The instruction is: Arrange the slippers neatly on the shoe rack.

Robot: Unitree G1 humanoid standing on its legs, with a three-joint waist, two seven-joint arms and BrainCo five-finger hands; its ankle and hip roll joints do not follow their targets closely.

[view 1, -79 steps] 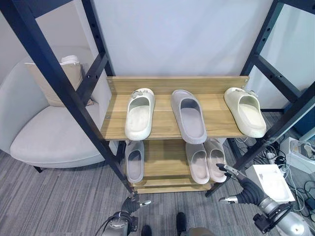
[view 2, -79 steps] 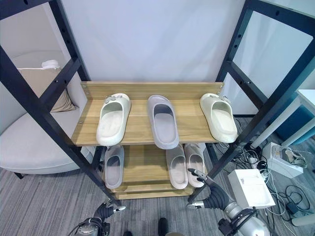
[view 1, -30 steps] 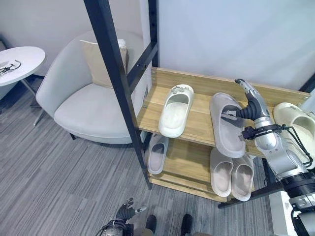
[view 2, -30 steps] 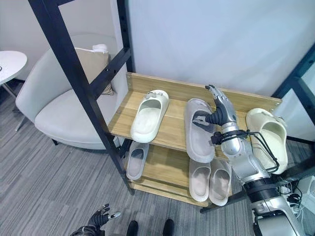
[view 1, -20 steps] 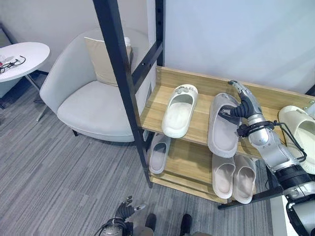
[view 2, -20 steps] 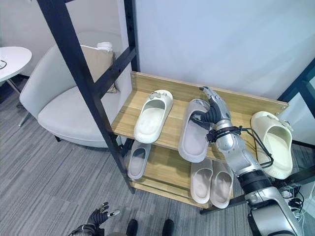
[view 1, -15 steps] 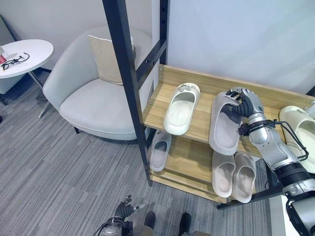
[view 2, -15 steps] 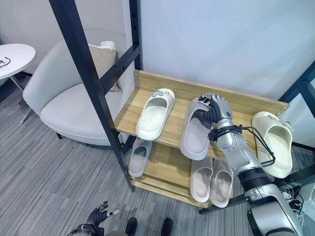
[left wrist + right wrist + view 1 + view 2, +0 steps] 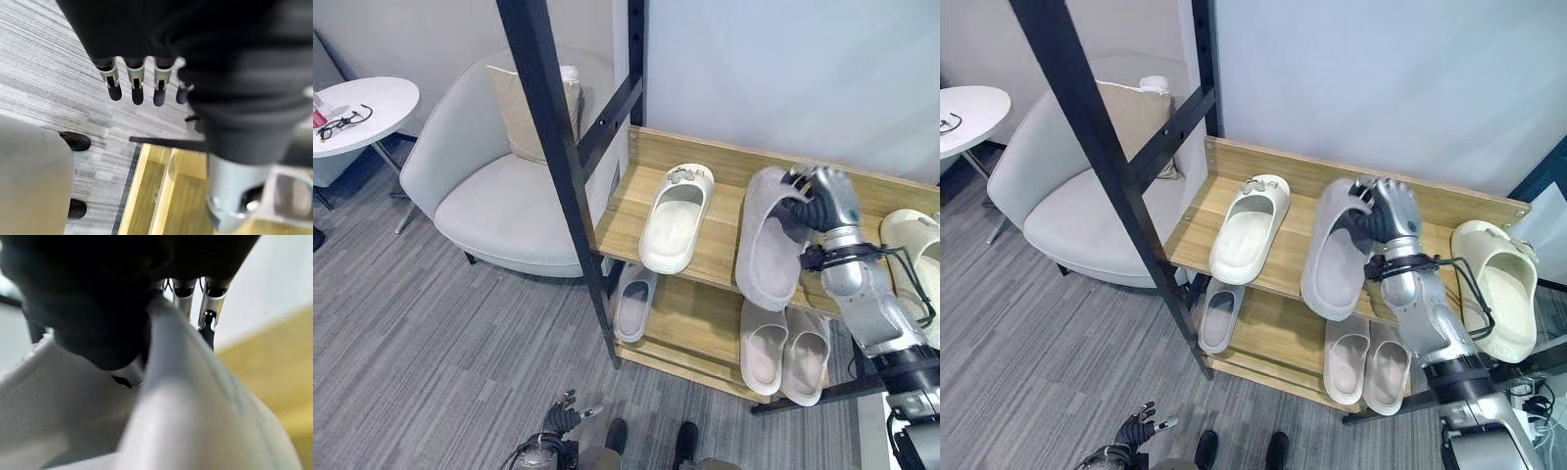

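Fingers (image 9: 1367, 199) of the right hand (image 9: 1391, 211) curl round the toe strap of the grey slipper (image 9: 1334, 257), tilted up on edge over the shoe rack (image 9: 1214, 211), heel toward the front; left hand (image 9: 570, 414) hangs relaxed, well apart.

we can read no text, label, number or sign anywhere, on the slippers, the shoe rack or the furniture around it.

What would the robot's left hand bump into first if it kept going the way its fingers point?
Probably the grey carpet: the left hand hangs low with straight fingers pointing at it, nothing between. Depth is hard to judge.
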